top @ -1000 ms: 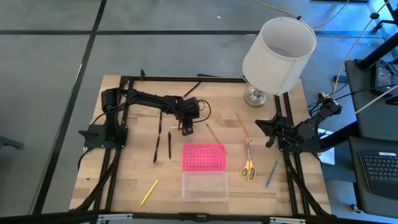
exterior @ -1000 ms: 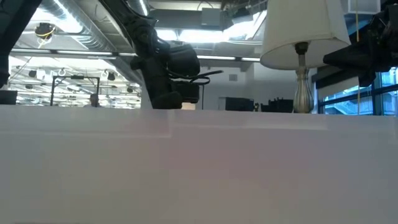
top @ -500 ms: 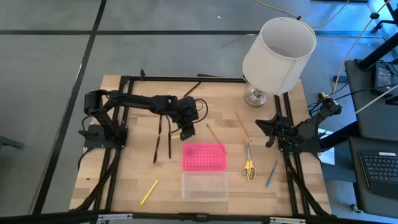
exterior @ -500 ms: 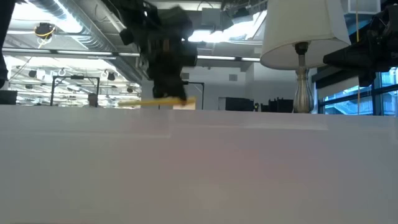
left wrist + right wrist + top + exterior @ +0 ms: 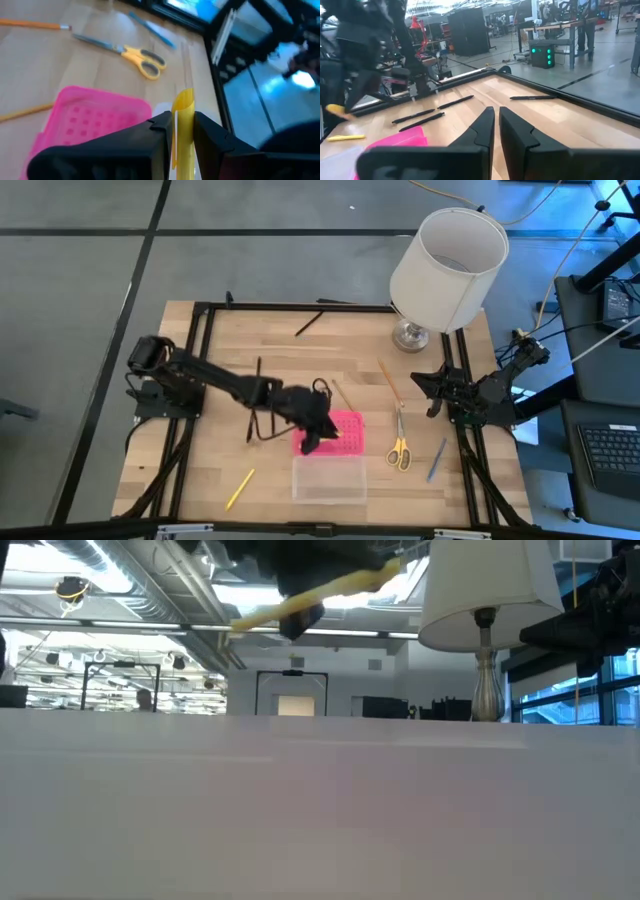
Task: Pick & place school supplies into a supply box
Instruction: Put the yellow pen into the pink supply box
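The clear base (image 5: 329,479) sits nearest, nothing visible inside, its pink lid (image 5: 346,423) just beyond. Over the lid's left edge hangs the left gripper (image 5: 182,131), clamped on a yellow marker (image 5: 183,125). Scissors (image 5: 399,444) lie to the right. The right gripper (image 5: 495,125), fingers almost together and holding nothing, waits at the table's right edge.

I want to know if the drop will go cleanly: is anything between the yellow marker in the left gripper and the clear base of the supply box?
Nothing visible blocks it. The left gripper holds the yellow marker above the pink lid, and the clear base beside the lid lies open and unobstructed.
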Robot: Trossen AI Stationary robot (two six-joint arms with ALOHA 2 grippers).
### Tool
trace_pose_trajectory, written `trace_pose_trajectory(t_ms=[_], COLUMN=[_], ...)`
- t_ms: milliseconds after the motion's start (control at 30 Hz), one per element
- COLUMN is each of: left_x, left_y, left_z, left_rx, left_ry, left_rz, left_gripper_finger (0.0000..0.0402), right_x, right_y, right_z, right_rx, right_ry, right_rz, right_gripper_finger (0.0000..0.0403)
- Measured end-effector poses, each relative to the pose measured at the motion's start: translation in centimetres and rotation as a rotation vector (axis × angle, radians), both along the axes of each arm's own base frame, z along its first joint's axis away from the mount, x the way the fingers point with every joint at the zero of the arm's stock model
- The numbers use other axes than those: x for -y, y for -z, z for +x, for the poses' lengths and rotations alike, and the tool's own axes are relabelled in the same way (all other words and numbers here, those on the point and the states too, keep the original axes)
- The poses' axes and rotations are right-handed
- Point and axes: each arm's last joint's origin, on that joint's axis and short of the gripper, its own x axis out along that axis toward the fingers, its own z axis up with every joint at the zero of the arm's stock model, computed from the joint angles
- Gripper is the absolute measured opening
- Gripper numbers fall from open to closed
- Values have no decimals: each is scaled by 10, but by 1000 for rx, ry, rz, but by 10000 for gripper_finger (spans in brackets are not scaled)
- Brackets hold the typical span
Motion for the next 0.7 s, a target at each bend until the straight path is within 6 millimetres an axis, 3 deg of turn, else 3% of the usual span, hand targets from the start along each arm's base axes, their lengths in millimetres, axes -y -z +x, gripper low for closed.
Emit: trace_pose_trajectory(t_ms=[133, 300, 500, 700], left_x=[31, 61, 78, 89], left_y=[3, 15, 37, 57], left_z=[6, 29, 60, 74], left_rx=[-19, -38, -172, -313], left_ry=[-44, -55, -36, 13], left_rz=[34, 45, 57, 46], left_gripper_finger=[48, 47, 47, 48], right_x=[0, 0, 0, -3], right_y=[0, 0, 0, -1], right_z=[0, 0, 0, 1], right_rx=[1, 3, 38, 76], right_ry=[0, -1, -7, -99], right_rz=[1, 6, 83, 157], right_gripper_finger=[33, 33, 33, 33])
